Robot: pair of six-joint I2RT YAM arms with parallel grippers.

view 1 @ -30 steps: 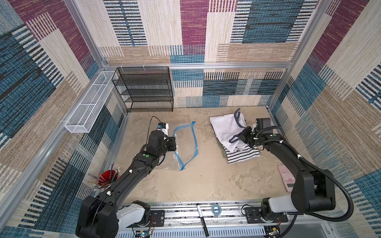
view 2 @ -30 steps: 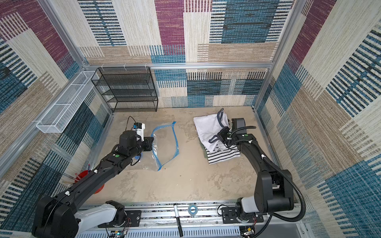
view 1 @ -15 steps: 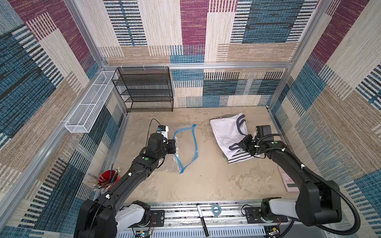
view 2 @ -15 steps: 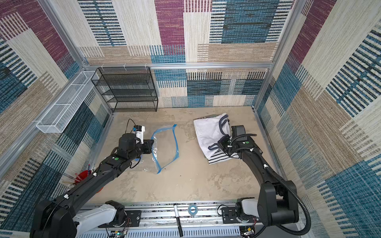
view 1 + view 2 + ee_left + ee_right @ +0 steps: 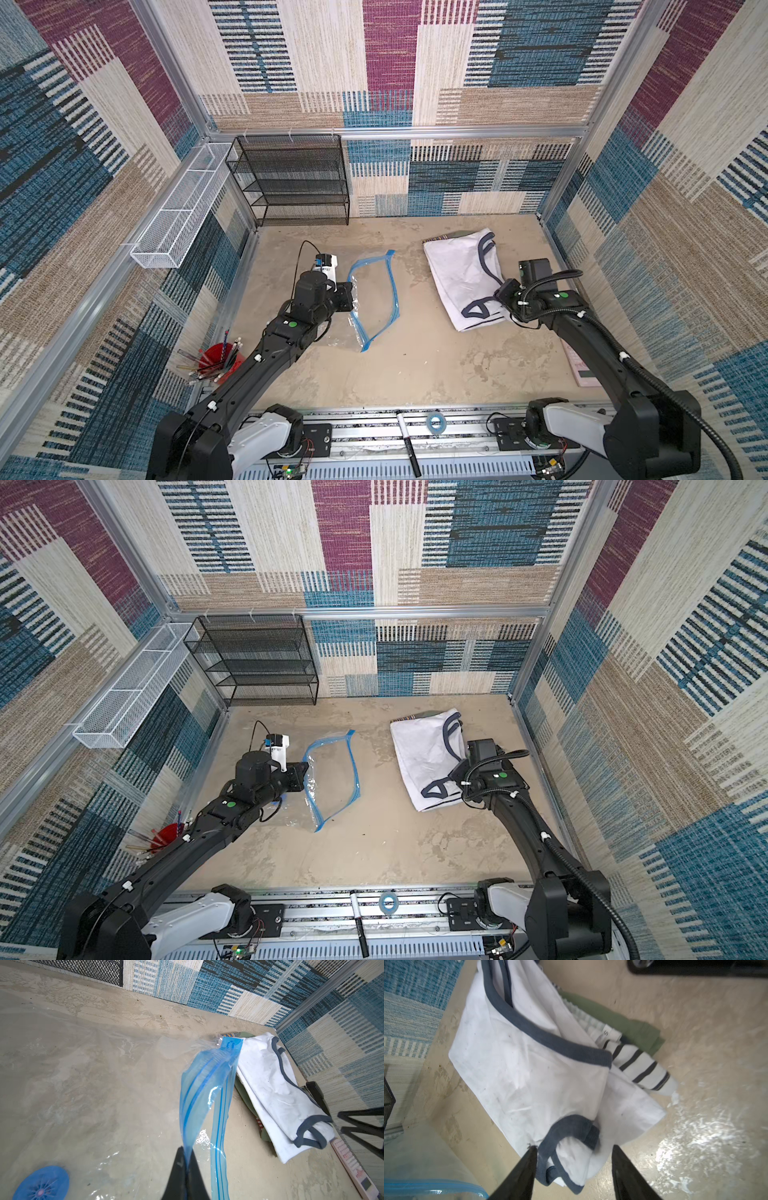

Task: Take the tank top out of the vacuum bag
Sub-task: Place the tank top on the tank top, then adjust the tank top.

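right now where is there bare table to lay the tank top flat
Widest bare patch: the front of the table, between the vacuum bag, the tank top and the front rail. A narrower lane runs between bag and top. Crowded: the right side, where the top lies on other clothes beside the right gripper and a pink calculator.

Left gripper (image 5: 186, 1152) and right gripper (image 5: 574, 1147): black tapered fingers (image 5: 517, 1176). Behind them, left arm (image 5: 274, 347) and right arm (image 5: 594, 338) have matte black links, small white clips (image 5: 622, 356), a green dot (image 5: 293, 324) apiece, and a white base housing (image 5: 262, 432). A white module (image 5: 327, 264) with a thin black wire sits behind the left gripper; a ribbed black hose (image 5: 552, 276) runs behind the right.
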